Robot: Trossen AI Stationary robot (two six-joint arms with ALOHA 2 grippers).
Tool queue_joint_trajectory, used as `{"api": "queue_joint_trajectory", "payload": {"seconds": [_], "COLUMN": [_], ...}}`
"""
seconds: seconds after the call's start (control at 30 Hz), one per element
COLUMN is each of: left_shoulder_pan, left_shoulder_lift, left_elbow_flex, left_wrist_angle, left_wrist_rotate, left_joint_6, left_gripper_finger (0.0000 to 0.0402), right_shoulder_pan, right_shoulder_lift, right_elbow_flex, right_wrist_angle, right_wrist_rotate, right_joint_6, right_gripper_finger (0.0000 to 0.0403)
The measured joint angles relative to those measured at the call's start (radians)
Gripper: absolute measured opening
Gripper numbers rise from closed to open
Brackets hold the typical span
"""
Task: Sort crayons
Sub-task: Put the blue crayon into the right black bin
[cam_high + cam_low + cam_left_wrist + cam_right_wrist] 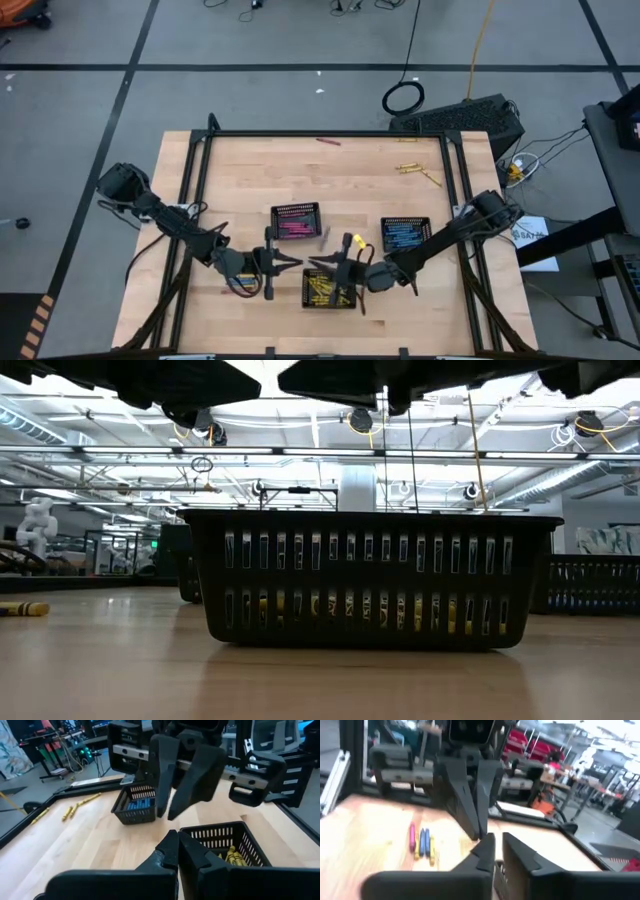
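Currently both grippers face each other above the front-centre tray holding yellow crayons. Left gripper: jaws closed, empty. Right gripper: jaws slightly apart in its wrist view, nothing visibly held. Pink crayons and blue crayons fill separate trays; loose yellow ones lie far back on the worktop.

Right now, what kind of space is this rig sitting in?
Most likely a robotics lab or workshop, not a home. The wooden table sits in a black metal frame on a grey floor marked with tape lines, cables trail nearby, and the low view shows exposed ceiling trusses with open industrial space behind.
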Motion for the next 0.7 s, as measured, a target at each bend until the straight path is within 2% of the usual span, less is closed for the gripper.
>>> {"api": "queue_joint_trajectory", "payload": {"seconds": [0.13, 0.2, 0.27, 0.37, 0.43, 0.5, 0.6, 0.7], "left_shoulder_pan": [0.000, 0.000, 0.000, -0.007, -0.022, -0.045, -0.083, -0.110], "left_shoulder_lift": [0.000, 0.000, 0.000, 0.000, -0.006, -0.024, -0.056, -0.076], "left_elbow_flex": [0.000, 0.000, 0.000, 0.000, 0.003, 0.019, 0.038, 0.042], "left_wrist_angle": [-0.007, -0.007, -0.007, -0.007, -0.020, -0.076, -0.172, -0.221], "left_wrist_rotate": [-0.010, -0.011, -0.013, -0.040, -0.100, -0.185, -0.306, -0.382], "left_joint_6": [0.000, -0.001, -0.003, -0.008, -0.009, -0.009, -0.010, -0.011], "left_gripper_finger": [0.0003, 0.0003, 0.0003, 0.0003, 0.0003, 0.0003, 0.0003, 0.0003], "right_shoulder_pan": [0.007, 0.002, -0.029, -0.118, -0.181, -0.232, -0.279, -0.298], "right_shoulder_lift": [-0.067, -0.132, -0.211, -0.310, -0.337, -0.328, -0.264, -0.173], "right_elbow_flex": [0.000, 0.000, 0.002, 0.002, 0.002, 0.001, 0.001, 0.013], "right_wrist_angle": [-0.162, -0.336, -0.583, -0.936, -1.066, -1.086, -1.012, -0.975], "right_wrist_rotate": [0.054, 0.085, 0.077, -0.050, -0.144, -0.251, -0.409, -0.453], "right_joint_6": [0.108, 0.219, 0.390, 0.664, 0.784, 0.846, 0.875, 0.915], "right_gripper_finger": [0.0019, 0.0031, 0.0041, 0.0056, 0.0066, 0.0078, 0.0101, 0.0127]}}
